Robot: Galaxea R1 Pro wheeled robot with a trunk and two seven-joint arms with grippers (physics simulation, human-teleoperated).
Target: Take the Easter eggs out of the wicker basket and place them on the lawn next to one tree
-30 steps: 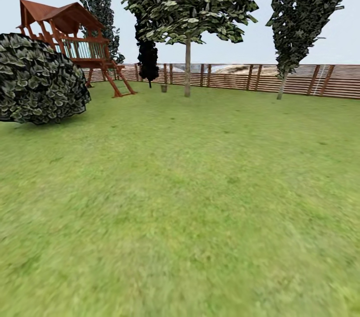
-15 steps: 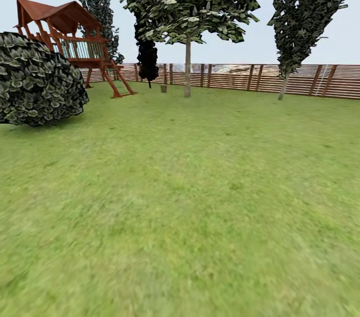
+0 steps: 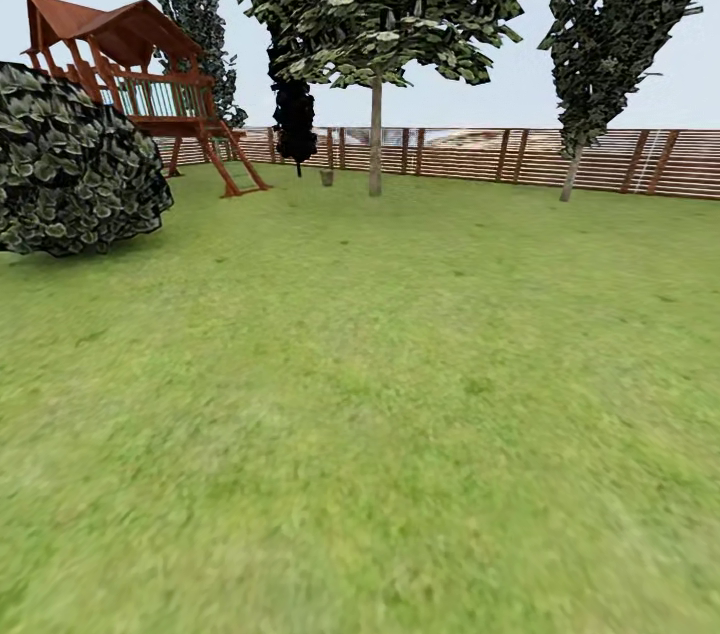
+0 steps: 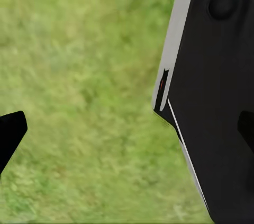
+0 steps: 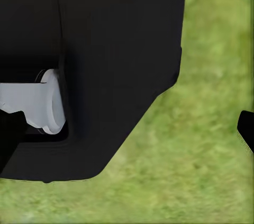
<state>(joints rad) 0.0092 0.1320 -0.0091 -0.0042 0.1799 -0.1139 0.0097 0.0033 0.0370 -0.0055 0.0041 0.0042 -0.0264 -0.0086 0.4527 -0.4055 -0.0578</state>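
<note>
We look across the lawn (image 3: 400, 394) toward a thin-trunked tree (image 3: 375, 139) by the fence (image 3: 600, 159); the basket is small on the grass just left of it, the eggs not visible. We judge the eggs light, hard, slippery: best pinched across their middles. Both pincers are spread.

Bright, even daylight; near lawn (image 3: 360, 474) blurred; shadows faint.

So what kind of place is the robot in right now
It looks like a fenced back garden: a wide lawn, a wooden play tower beside a round bush, and a slatted fence behind a leafy tree.
</note>
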